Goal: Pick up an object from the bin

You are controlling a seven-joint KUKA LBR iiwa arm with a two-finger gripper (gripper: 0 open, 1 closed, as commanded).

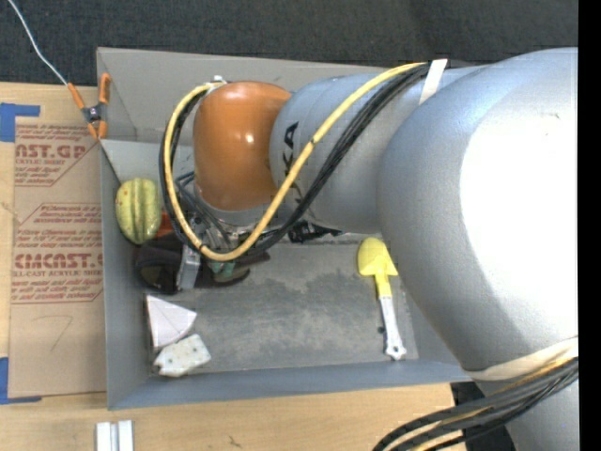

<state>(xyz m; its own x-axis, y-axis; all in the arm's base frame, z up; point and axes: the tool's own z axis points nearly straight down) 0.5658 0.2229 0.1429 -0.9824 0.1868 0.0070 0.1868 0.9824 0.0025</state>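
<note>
Grey metal parts of the end effector (195,259) poke out low in the left half of the bin (291,325), under the arm's orange cover (237,148) (a yellow cable (175,172) loops round that cover). Whether the end effector is released or clenched I cannot tell, since the cover and the cable hide its tip. It sits right against a dark rounded thing (155,265) near the bin's left wall, and on its other side a small dark greenish thing (228,271) lies just beneath it, possibly touching; the shadow there makes both hard to make out. Just above the dark rounded thing rests a yellow-green ribbed gourd (138,208), with a bit of red (165,224) showing beside it. Toward the near left corner lie a white folded piece (169,318) and, touching it, a pale speckled scrap (184,353). Well apart, by the right side, lies a yellow-headed tool (377,259) with a white handle.
</note>
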